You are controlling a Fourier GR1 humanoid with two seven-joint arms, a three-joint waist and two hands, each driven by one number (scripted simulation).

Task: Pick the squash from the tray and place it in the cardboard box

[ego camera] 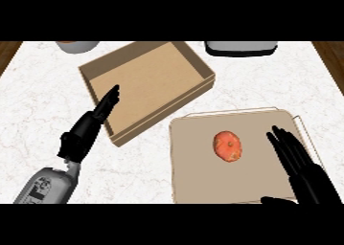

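The white marbled worktop [33, 105] carries all the things. The cardboard box [147, 86] lies open, turned at an angle, at the upper middle. The tray [195, 182], flat and beige, lies in front of the box toward the right. The left hand [86, 134] has straight fingers that reach over the left wall of the box, and it holds nothing. The right hand [302, 165] is over the right part of the tray, its fingers straight and apart from the thumb, also holding nothing. The squash [229, 146], small and orange, lies on the tray, just beside the right hand's fingers and not touching them.
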